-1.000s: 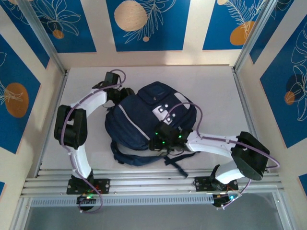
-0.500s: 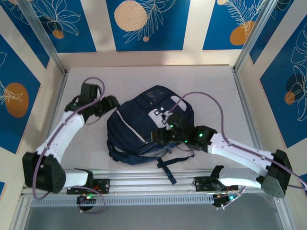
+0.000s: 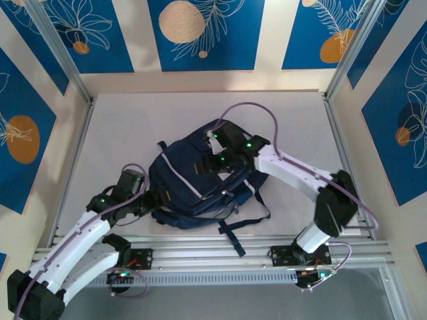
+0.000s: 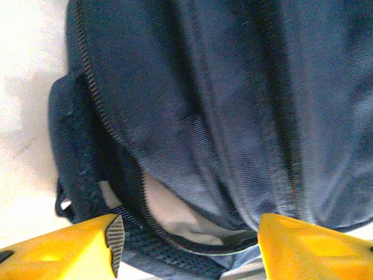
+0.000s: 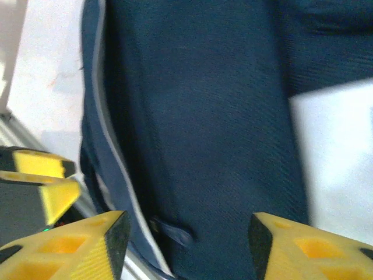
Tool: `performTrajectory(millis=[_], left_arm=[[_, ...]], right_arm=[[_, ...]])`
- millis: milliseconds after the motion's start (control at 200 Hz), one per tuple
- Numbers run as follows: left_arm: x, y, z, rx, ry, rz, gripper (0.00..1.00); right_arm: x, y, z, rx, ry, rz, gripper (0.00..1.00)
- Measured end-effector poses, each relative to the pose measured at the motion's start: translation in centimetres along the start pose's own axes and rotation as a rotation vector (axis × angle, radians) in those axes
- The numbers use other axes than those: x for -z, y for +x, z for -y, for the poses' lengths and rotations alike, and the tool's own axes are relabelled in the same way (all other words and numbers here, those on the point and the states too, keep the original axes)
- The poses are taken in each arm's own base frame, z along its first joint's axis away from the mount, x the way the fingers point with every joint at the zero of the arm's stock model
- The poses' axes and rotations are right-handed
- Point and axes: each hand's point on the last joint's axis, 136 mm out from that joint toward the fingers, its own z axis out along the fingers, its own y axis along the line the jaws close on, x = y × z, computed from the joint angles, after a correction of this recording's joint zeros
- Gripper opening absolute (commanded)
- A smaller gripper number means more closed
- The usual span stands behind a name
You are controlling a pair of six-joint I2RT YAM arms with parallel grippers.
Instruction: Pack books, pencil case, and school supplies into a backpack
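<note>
The navy backpack (image 3: 190, 190) lies in the middle of the white table, its pale stripe (image 3: 181, 178) showing and its dark straps (image 3: 230, 225) trailing toward the near edge. My left gripper (image 3: 155, 199) is low at its near-left edge, open; in the left wrist view my left gripper (image 4: 189, 248) faces the backpack (image 4: 233, 105) where a zip gap (image 4: 175, 213) shows pale lining. My right gripper (image 3: 201, 165) hovers open over the bag's top; in the right wrist view my right gripper (image 5: 185, 239) is above the backpack (image 5: 204, 116) near a zip pull (image 5: 175, 233). Books, pencil case and school supplies are hidden.
Bare white tabletop (image 3: 127, 127) lies around the bag at the left and back. Aluminium rails (image 3: 213, 250) run along the near edge by the arm bases. Slanted metal frame posts (image 3: 60, 50) stand at both back corners. The left gripper's yellow fingers (image 5: 44, 175) show at the right wrist view's left edge.
My left arm has swung from the bag's far-left side down to its near-left edge. My right arm has moved from the near side up over the bag's top. The backpack has shifted.
</note>
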Motion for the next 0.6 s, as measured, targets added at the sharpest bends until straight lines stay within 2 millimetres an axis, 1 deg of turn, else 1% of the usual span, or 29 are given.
performTrajectory(millis=[95,150,210,305,385,450,480,565,600], left_arm=[[-1.0,0.2,-0.7,0.007,-0.042,-0.028,0.60],[-1.7,0.1,-0.8,0.008,-0.062,-0.043,0.59],[-2.6,0.0,-1.0,0.007,-0.085,-0.058,0.59],[-3.2,-0.2,-1.1,-0.006,-0.096,-0.065,0.57],[-3.6,-0.6,-1.1,-0.011,-0.105,-0.063,0.56],[-4.0,-1.2,-1.0,-0.016,-0.112,-0.059,0.56],[-4.1,-1.4,-1.0,-0.014,-0.114,-0.057,0.56],[-4.5,-2.3,-0.9,-0.009,-0.118,-0.048,0.55],[-4.6,-2.7,-0.9,-0.006,-0.121,-0.044,0.54]], right_arm=[[-2.3,-0.4,-1.8,0.028,-0.077,-0.066,0.46],[-3.6,-0.2,-2.6,0.036,-0.111,-0.107,0.45],[-4.8,0.0,-3.2,0.044,-0.142,-0.145,0.41],[-6.3,0.3,-4.2,0.054,-0.175,-0.197,0.36],[-7.2,0.4,-4.8,0.061,-0.193,-0.222,0.27],[-7.7,0.5,-5.1,0.065,-0.202,-0.241,0.23],[-7.9,0.5,-5.0,0.066,-0.203,-0.247,0.18],[-8.3,0.3,-4.8,0.068,-0.196,-0.253,0.00],[-8.4,0.1,-4.6,0.065,-0.190,-0.251,0.00]])
